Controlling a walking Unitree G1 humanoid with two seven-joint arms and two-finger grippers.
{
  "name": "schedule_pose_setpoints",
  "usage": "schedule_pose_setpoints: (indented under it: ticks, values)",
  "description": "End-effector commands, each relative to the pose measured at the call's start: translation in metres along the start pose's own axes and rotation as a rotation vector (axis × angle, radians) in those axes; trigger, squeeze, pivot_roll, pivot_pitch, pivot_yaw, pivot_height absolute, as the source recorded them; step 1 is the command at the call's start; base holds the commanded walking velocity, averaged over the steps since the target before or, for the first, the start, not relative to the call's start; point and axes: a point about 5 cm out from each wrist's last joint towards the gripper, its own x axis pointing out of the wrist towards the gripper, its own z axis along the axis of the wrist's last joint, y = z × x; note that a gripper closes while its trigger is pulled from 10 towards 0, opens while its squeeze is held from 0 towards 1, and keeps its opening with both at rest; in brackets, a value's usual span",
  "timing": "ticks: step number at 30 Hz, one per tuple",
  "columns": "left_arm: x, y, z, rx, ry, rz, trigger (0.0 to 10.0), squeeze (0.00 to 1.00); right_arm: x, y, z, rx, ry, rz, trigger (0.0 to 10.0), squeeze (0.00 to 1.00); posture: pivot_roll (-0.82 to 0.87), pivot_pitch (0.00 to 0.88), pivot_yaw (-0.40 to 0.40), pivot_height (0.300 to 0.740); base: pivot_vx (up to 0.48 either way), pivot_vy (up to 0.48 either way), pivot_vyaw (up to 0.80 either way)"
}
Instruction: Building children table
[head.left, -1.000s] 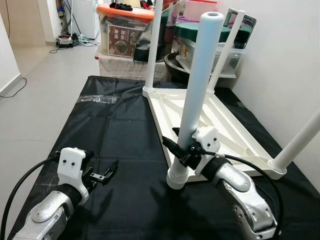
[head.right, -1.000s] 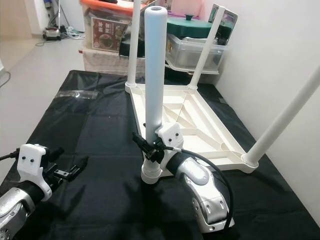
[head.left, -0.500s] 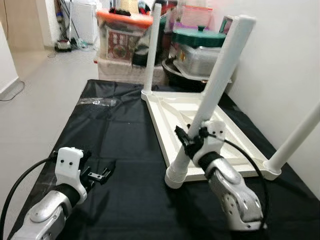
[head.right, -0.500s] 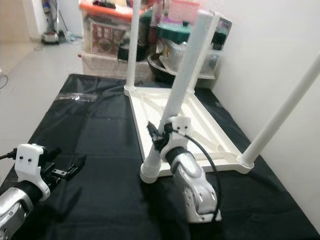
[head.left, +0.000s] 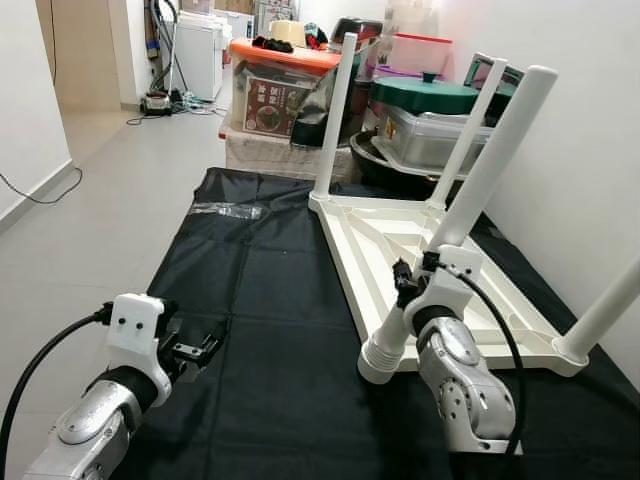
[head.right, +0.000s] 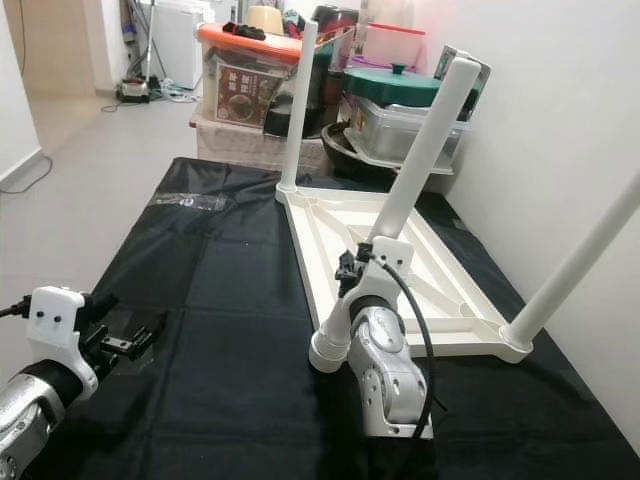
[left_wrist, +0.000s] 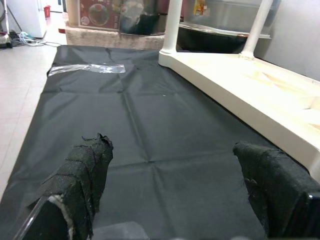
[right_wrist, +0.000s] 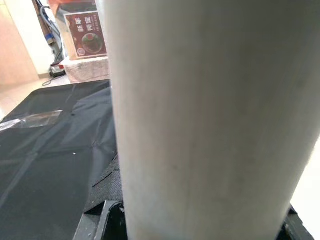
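Fitting the last leg (head.left: 470, 190), we clamp it low with our right gripper (head.left: 410, 290) at the tabletop (head.left: 480, 290) corner; next, straighten and seat it, while our left gripper (head.left: 195, 348) idles, fingers apart and empty.

I'm seeing a black sheet (head.left: 250, 300) covering the work table, a clear plastic bag (head.left: 225, 210) lying on it, storage boxes (head.left: 275, 90) sitting behind.
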Motion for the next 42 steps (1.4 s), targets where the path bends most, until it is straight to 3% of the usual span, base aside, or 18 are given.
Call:
schedule_pose_setpoints:
  ticks: [1,2,5,7,11,14,17,18,23,26,34,42]
  values:
    - [0.004,-0.001,-0.003,-0.008,0.020,-0.006,10.0,0.00,0.001,0.008,-0.006,0.039,0.049,0.121,10.0,0.00,0.10,0.000,-0.138,0.740,0.000,0.000,0.00]
    - [0.005,-0.001,-0.003,-0.008,0.019,-0.008,10.0,0.00,0.000,0.017,0.001,0.044,0.020,0.231,10.0,0.00,0.10,0.000,-0.136,0.740,0.000,0.000,0.00]
    - [0.006,-0.001,-0.003,-0.008,0.020,-0.009,10.0,0.00,-0.002,0.022,0.007,0.037,-0.012,0.310,10.0,0.00,0.10,0.000,-0.136,0.740,0.000,0.000,0.00]
    - [0.007,-0.001,-0.003,-0.008,0.021,-0.014,10.0,0.00,-0.005,0.025,0.014,-0.002,-0.039,0.448,10.0,0.00,0.09,0.000,-0.135,0.740,0.000,0.000,0.00]
    - [0.007,-0.001,-0.004,-0.007,0.022,-0.016,10.0,0.00,-0.005,0.024,0.014,-0.016,-0.030,0.494,10.0,0.00,0.09,0.000,-0.135,0.740,0.000,0.000,0.00]
    - [0.006,0.000,-0.006,-0.007,0.028,-0.016,10.0,0.00,-0.010,0.013,0.002,-0.076,-0.004,0.640,10.0,0.00,0.11,0.000,-0.160,0.740,0.000,0.000,0.00]
    - [0.005,0.000,-0.007,-0.007,0.031,-0.016,10.0,0.00,-0.014,0.013,-0.001,-0.073,0.003,0.692,10.0,0.00,0.11,0.000,-0.166,0.740,0.000,0.000,0.00]
    - [0.003,-0.001,-0.009,-0.008,0.038,-0.020,10.0,0.00,-0.023,0.017,-0.007,-0.067,0.012,0.795,10.0,0.00,0.12,0.000,-0.175,0.740,0.000,0.000,0.00]
    - [0.001,0.000,-0.010,-0.007,0.044,-0.022,10.0,0.00,-0.032,0.021,-0.013,-0.081,0.024,0.904,10.0,0.00,0.13,0.000,-0.178,0.740,0.000,0.000,0.00]
    - [-0.001,0.003,-0.008,-0.005,0.045,-0.027,10.0,0.00,-0.045,0.035,-0.015,-0.142,0.000,1.102,10.0,0.00,0.15,0.000,-0.176,0.740,0.000,0.000,0.00]
    - [0.000,0.002,-0.007,-0.008,0.048,-0.051,10.0,0.00,-0.052,0.043,-0.017,-0.195,-0.001,1.286,10.0,0.00,0.15,0.000,-0.176,0.740,0.000,0.000,0.00]
    - [0.001,0.001,-0.008,-0.009,0.049,-0.057,10.0,0.00,-0.051,0.045,-0.016,-0.219,-0.019,1.303,10.0,0.00,0.15,0.000,-0.172,0.740,0.000,0.000,0.00]
